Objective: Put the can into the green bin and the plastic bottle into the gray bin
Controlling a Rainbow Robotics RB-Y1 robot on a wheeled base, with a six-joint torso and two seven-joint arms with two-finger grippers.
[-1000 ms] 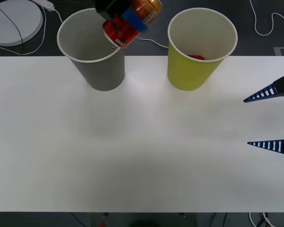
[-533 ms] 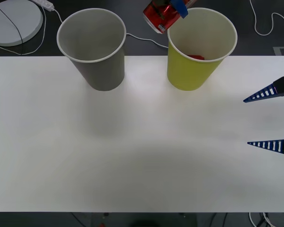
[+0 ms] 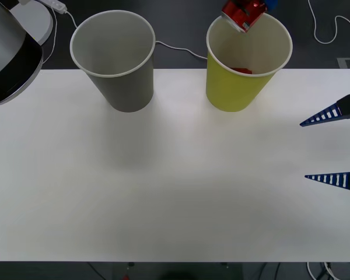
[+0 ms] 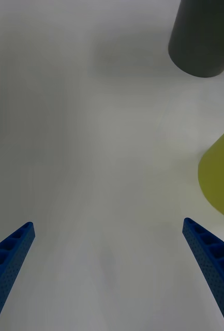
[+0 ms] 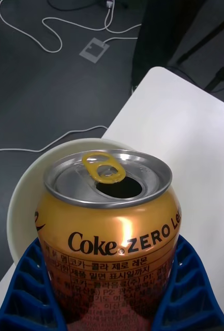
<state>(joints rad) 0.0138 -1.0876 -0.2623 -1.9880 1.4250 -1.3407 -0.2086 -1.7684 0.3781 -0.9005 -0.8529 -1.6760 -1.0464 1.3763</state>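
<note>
The can (image 3: 243,13), red with a gold upper part, hangs tilted over the back rim of the green bin (image 3: 236,87). My left gripper (image 3: 260,5) is shut on it at the top edge of the front view. In the left wrist view the can (image 5: 109,232) sits between the blue fingers (image 5: 26,289), with the bin's white rim (image 5: 21,207) below it. Something red lies inside the green bin. The gray bin (image 3: 122,81) stands upright to its left. The plastic bottle is out of view. My right gripper (image 3: 338,147) waits open at the table's right edge.
The white table (image 3: 175,186) carries both cups near its back edge. A grey and black part of my left arm (image 3: 6,52) hangs over the back left corner. Cables (image 3: 329,32) lie on the dark floor behind. In the right wrist view both cups (image 4: 202,41) (image 4: 220,178) stand ahead.
My left gripper has carried the can to the right, from over the gray bin to over the green bin's rim. A part of the left arm has come into view at top left. The right gripper is still.
</note>
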